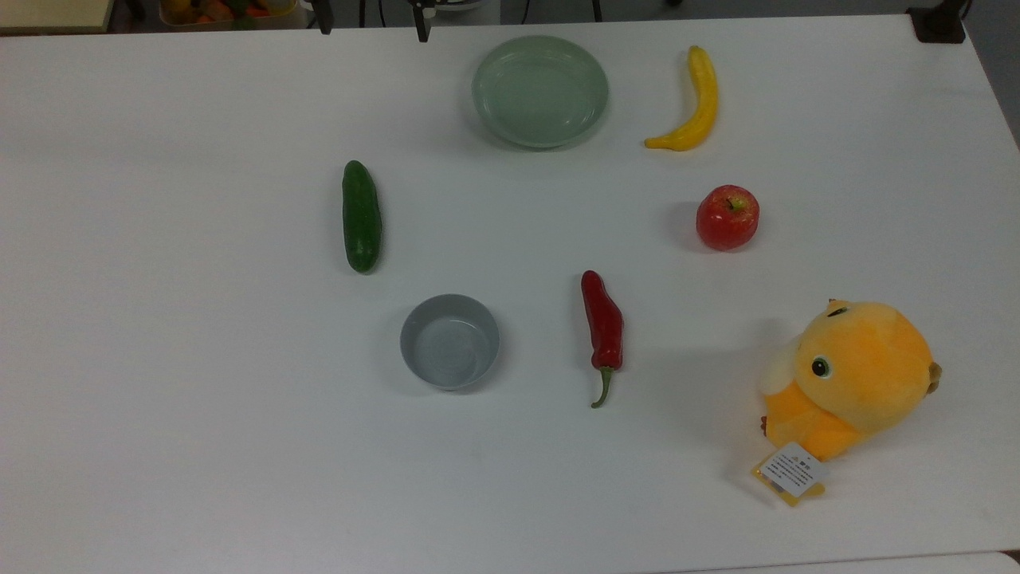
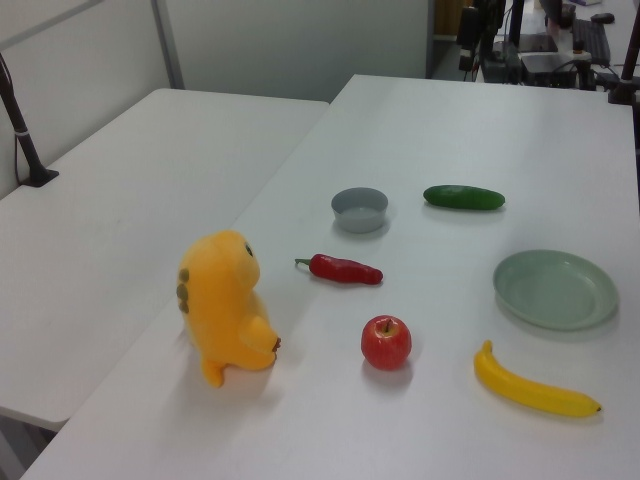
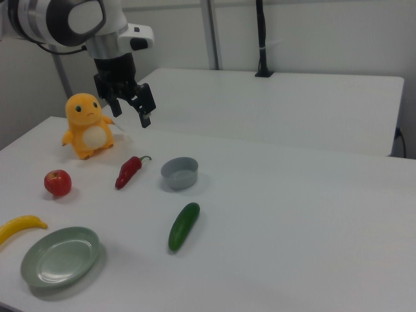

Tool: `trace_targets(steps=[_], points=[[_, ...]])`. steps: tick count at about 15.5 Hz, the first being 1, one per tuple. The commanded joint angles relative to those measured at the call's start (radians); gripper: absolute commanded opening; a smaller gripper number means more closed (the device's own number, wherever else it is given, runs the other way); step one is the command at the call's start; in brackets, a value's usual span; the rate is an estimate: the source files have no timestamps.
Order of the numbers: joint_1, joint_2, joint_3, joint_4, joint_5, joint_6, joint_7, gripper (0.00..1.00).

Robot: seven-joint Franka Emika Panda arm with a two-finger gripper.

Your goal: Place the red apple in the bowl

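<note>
Hanging in the air above the table, the gripper point(image 3: 129, 112) pointed down with its two fingers point(image 3: 145, 107) apart and nothing between them. In the right view it was seen in front of the yellow plush toy point(image 3: 87, 125), high over the white table point(image 3: 292, 221), and it touched no object. At the upper edge of the top view two dark finger tips point(image 1: 420, 22) were also visible, just beyond the far border of the table.

The red apple point(image 1: 727, 217) stood alone on the table with its stem dimple turned up. In the top view it was below the banana point(image 1: 695, 102) and above the plush toy point(image 1: 854, 376), apart from both. The bowl point(image 1: 449, 341) was well apart from the apple, toward the top view's left and lower. It stood upright and its grey inside was bare. The red chili pepper point(image 1: 602, 327) lay between the bowl and the apple, with its green stalk pointing to the lower edge of the top view.

The cucumber point(image 1: 361, 216) lay above the bowl in the top view, near but not touching. The pale green plate point(image 1: 540, 91) was at the far side of the table, beside the banana. In the left view the apple point(image 2: 386, 341) was seen between the plush toy point(image 2: 222, 306) and the banana point(image 2: 534, 384), and the bowl point(image 2: 359, 208) stood further back near the cucumber point(image 2: 463, 197).
</note>
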Motion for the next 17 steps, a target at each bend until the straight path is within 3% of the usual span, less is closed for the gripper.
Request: trace_targets(steps=[1, 9, 13, 15, 17], points=[[-0.015, -0.024, 0.015, -0.042, 0.029, 0.021, -0.048, 1.00], [-0.006, -0.015, 0.048, -0.065, 0.034, 0.068, -0.075, 1.00], [-0.004, -0.007, 0.153, -0.125, 0.037, 0.223, -0.049, 1.00], [0.032, 0.016, 0.185, -0.125, 0.037, 0.249, -0.001, 1.00], [0.101, 0.042, 0.186, -0.125, 0.032, 0.283, 0.046, 1.00]])
